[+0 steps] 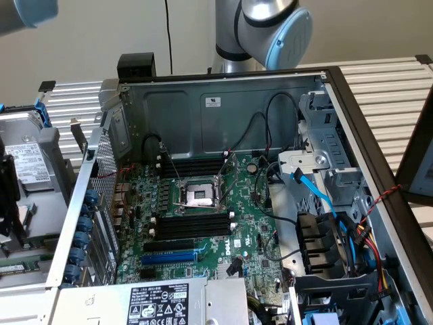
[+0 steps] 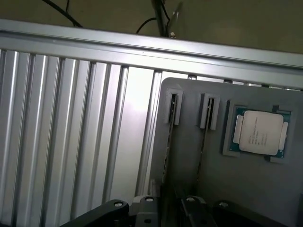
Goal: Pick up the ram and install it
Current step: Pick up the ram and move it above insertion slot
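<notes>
In the wrist view a grey holder plate [image 2: 189, 156] lies on the ribbed aluminium table. Two thin sticks stand on edge in its narrow slots, one [image 2: 170, 113] beside the other [image 2: 207, 113]; seen edge-on, they look like the ram. The gripper's black fingers show at the picture's bottom edge, overlapping the plate, over the first stick's line. In the exterior view the open computer case holds the green motherboard [image 1: 250, 230], with long black memory slots [image 1: 193, 223] on both sides of the processor socket [image 1: 199, 196]. A blurred arm part [image 1: 20, 13] is at that view's upper left.
A processor chip [image 2: 258, 135] sits in a recess of the holder plate. The case's metal walls [image 1: 203, 108], blue and black cables [image 1: 325, 203] and drive cage [image 1: 331, 149] crowd the exterior view's right. A blue expansion slot [image 1: 169, 256] lies below the memory slots.
</notes>
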